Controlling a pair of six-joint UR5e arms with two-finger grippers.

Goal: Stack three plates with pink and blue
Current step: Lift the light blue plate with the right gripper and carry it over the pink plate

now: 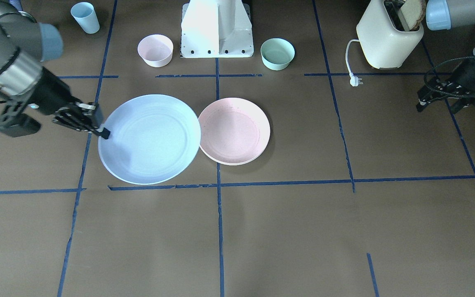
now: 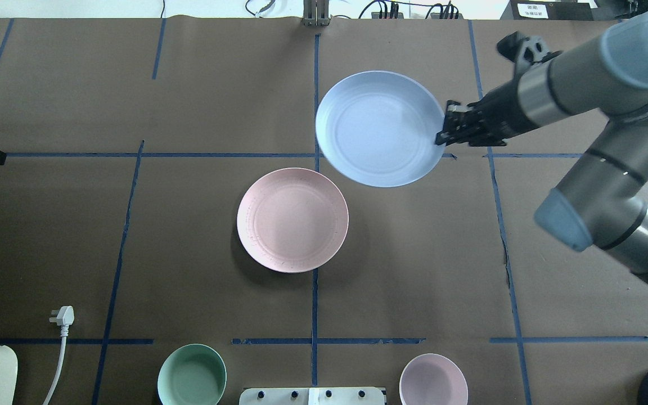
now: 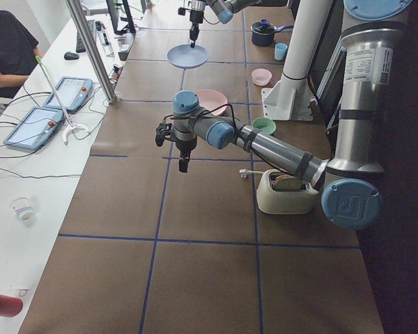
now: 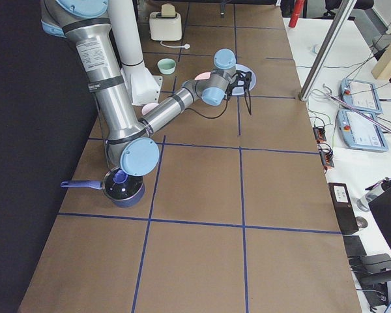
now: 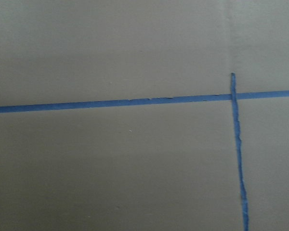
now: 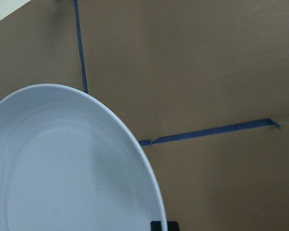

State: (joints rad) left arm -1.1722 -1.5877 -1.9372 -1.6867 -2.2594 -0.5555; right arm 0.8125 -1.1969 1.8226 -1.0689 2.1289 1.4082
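Table (image 1: 303,231): blue plate (image 1: 149,139), toaster (image 1: 382,41) with bread (image 1: 412,10)

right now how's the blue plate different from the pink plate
Colour: the blue plate is light blue, the pink plate pastel pink.
Grip: the right end effector pinches the blue plate's rim; nothing touches the pink plate.
Height: the blue plate hangs in the air above the table, while the pink plate lies flat and low.
Both are round, shallow, with raised rims.

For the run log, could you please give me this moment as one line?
right gripper: shut on light blue plate rim, plate held off table | pink plate: on table | left gripper: away from plates, open
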